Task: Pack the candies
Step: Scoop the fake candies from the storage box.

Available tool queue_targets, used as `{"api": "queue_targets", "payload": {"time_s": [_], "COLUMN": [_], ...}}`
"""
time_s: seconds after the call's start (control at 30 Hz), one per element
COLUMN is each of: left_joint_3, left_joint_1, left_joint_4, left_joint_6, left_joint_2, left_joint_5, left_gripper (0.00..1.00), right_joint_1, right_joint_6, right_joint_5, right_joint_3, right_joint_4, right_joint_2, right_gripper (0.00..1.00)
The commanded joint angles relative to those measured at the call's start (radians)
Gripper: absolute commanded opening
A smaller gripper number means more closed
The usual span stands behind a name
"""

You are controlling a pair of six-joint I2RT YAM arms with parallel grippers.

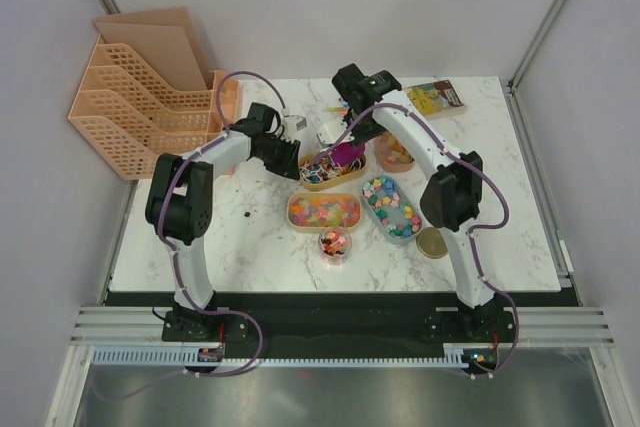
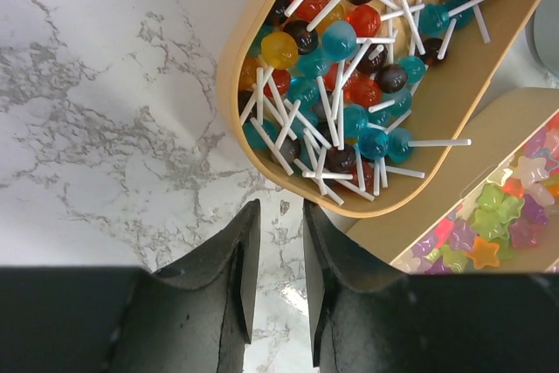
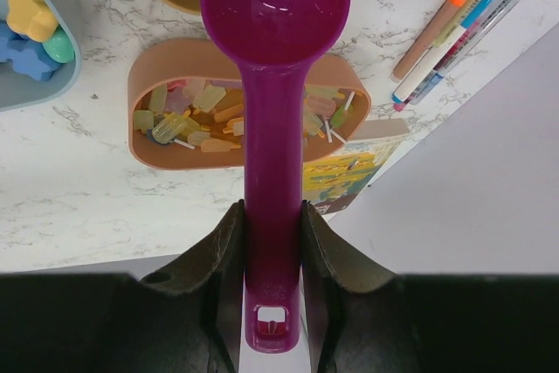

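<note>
The candies lie in open trays mid-table: lollipops (image 1: 322, 165) in a tan oval tray (image 2: 229, 67), bright star sweets (image 1: 325, 211), pastel chunks (image 1: 390, 205) in a blue tray, and stick sweets (image 3: 188, 115) in a small orange tray (image 1: 393, 152). A small round jar (image 1: 336, 243) holds a few sweets. My right gripper (image 3: 272, 211) is shut on the handle of a magenta scoop (image 3: 275, 6), held above the lollipop tray. My left gripper (image 2: 281, 211) is empty with its jaws a little apart, low over bare marble just left of the lollipop tray.
A gold lid (image 1: 432, 242) lies right of the jar. A flat yellow packet (image 1: 436, 97) lies at the back right and coloured pens (image 3: 454, 15) lie at the back middle. Orange file racks (image 1: 140, 107) stand at the back left. A small brown sweet (image 1: 247, 214) lies loose on the marble.
</note>
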Motion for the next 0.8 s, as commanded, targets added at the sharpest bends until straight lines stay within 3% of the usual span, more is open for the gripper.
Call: {"api": "queue_targets", "payload": {"time_s": [0.0, 0.77], "left_joint_3": [0.049, 0.075], "left_joint_1": [-0.004, -0.032], "left_joint_4": [0.017, 0.019], "left_joint_6": [0.012, 0.01], "left_joint_2": [0.021, 0.042], "left_joint_5": [0.026, 0.025], "left_gripper": [0.33, 0.31], "right_joint_1": [0.015, 0.046], "right_joint_6": [-0.033, 0.065], "right_joint_5": [0.001, -0.166], "right_joint_3": [-0.016, -0.047], "right_joint_4": [-0.055, 0.003], "right_joint_2": [0.01, 0.071], "right_gripper": [0.0, 0.0]}}
